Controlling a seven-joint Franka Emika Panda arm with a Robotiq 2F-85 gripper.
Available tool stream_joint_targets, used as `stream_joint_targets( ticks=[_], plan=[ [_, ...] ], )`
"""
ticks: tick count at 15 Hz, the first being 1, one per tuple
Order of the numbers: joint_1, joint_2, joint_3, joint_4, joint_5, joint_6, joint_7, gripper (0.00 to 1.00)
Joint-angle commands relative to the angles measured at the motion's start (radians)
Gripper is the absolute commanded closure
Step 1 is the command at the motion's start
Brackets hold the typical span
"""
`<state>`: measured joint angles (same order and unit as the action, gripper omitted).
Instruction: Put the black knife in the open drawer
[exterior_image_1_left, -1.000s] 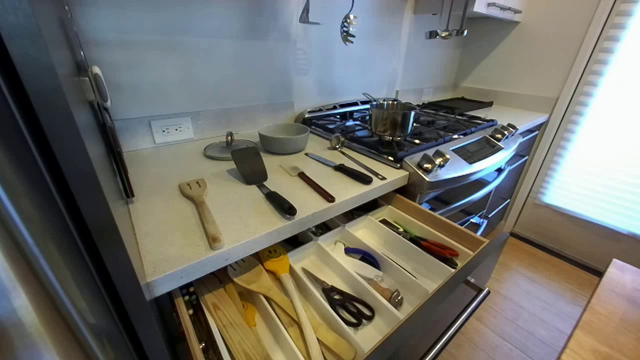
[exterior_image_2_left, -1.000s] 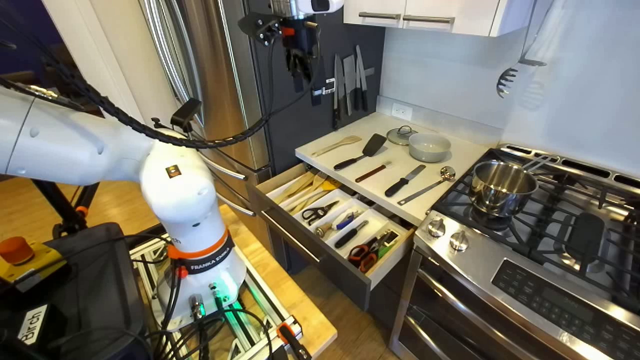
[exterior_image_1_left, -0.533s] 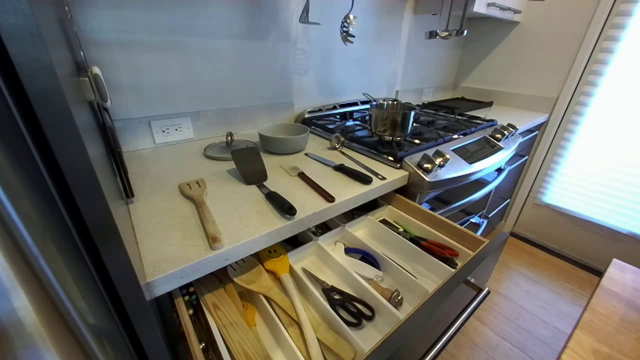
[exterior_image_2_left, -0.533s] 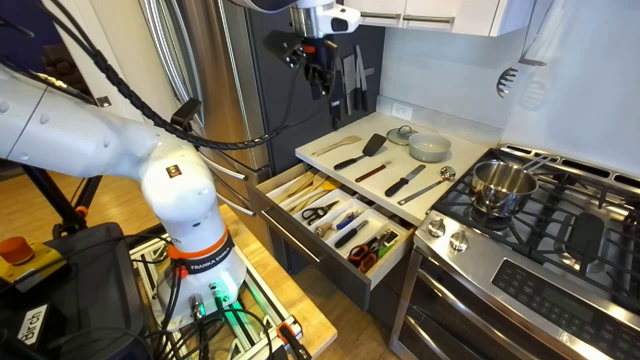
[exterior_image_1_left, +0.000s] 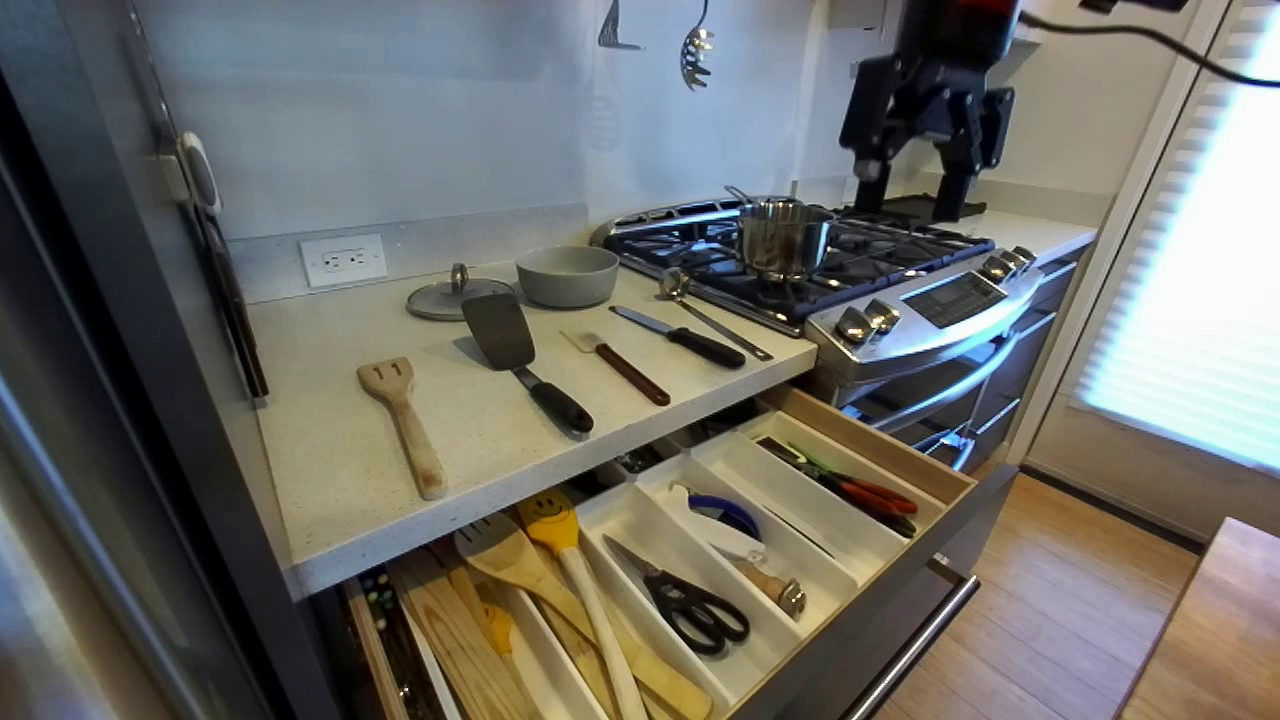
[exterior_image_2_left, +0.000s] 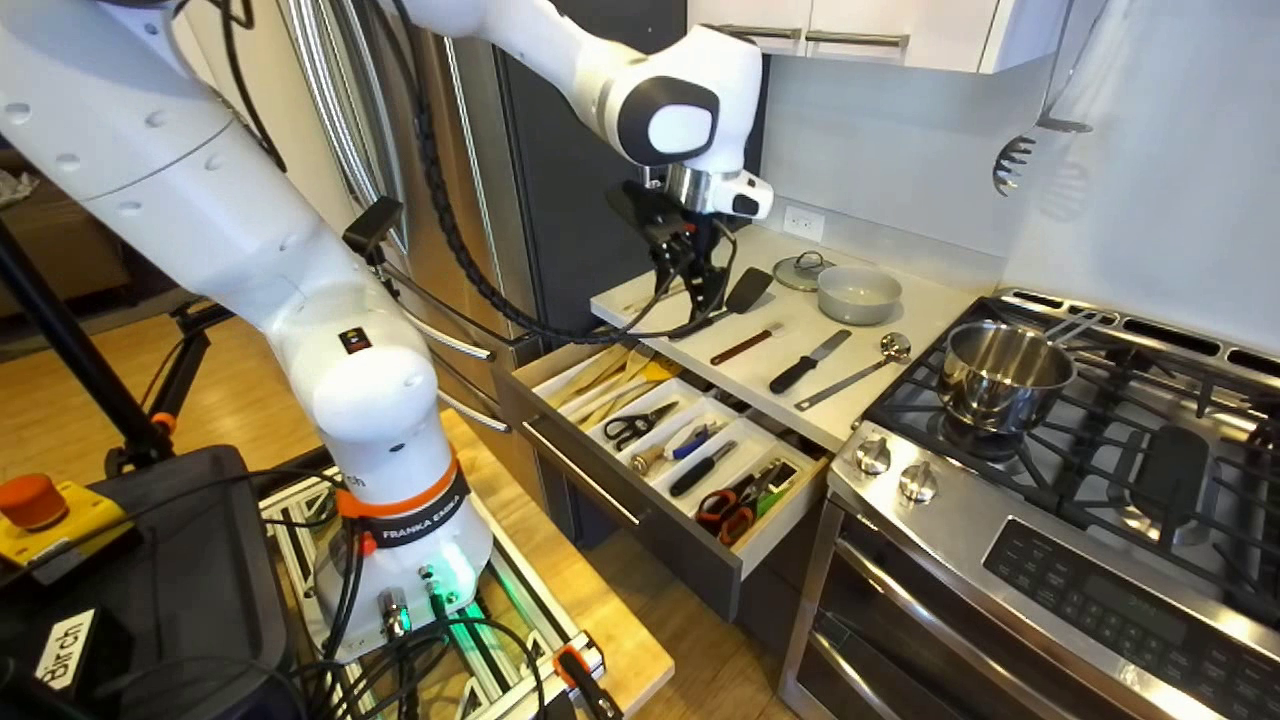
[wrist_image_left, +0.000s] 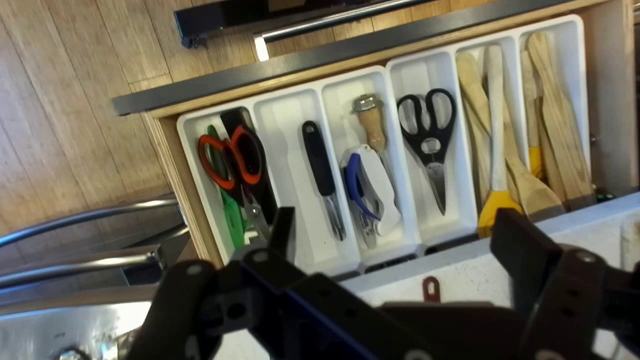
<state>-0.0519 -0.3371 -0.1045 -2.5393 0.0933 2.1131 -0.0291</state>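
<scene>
The black knife (exterior_image_1_left: 705, 347) lies flat on the counter with its handle toward the front edge. It also shows in an exterior view (exterior_image_2_left: 795, 375), between a brown-handled tool and a ladle. In the wrist view it is hidden. The open drawer (exterior_image_1_left: 960, 545) is pulled out below the counter, and its front panel also shows in an exterior view (exterior_image_2_left: 690, 555) and the wrist view (wrist_image_left: 310, 62). Its tray has white compartments. My gripper (wrist_image_left: 395, 222) is open and empty. It hangs pointing down above the counter and drawer, well above the knife, also seen in both exterior views (exterior_image_1_left: 912, 195) (exterior_image_2_left: 690, 290).
On the counter are a wooden spatula (exterior_image_1_left: 405, 425), a black spatula (exterior_image_1_left: 505, 340), a brown-handled tool (exterior_image_1_left: 630, 372), a ladle (exterior_image_1_left: 715, 322), a bowl (exterior_image_1_left: 568, 277) and a lid (exterior_image_1_left: 450, 300). The drawer holds scissors (wrist_image_left: 430, 135) and a black-handled tool (wrist_image_left: 320, 165). A pot (exterior_image_2_left: 1005, 385) stands on the stove.
The arm has swung from high near the dark fridge-side panel forward and down over the counter. The gripper now shows in both exterior views lower down. The knife and drawer have not moved.
</scene>
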Motion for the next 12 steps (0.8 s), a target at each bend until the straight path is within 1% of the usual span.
stream_joint_targets(
  ticks=[1, 2, 3, 5, 8, 9, 10, 12],
  plan=[
    [-0.026, 0.214, -0.034, 0.098, 0.038, -0.056, -0.003, 0.0],
    [-0.026, 0.205, -0.048, 0.115, 0.082, -0.104, -0.036, 0.0],
    [-0.028, 0.158, -0.021, 0.051, 0.026, -0.025, -0.006, 0.0],
    [-0.032, 0.192, -0.023, 0.07, 0.03, -0.03, -0.012, 0.0],
    [-0.03, 0.181, -0.016, 0.07, 0.03, -0.03, -0.011, 0.0],
    [-0.032, 0.165, -0.006, 0.053, -0.003, 0.02, 0.023, 0.0],
    [-0.035, 0.157, 0.004, 0.03, -0.052, 0.131, 0.05, 0.0],
    [-0.045, 0.227, 0.006, 0.058, -0.15, 0.245, 0.052, 0.0]
  ],
)
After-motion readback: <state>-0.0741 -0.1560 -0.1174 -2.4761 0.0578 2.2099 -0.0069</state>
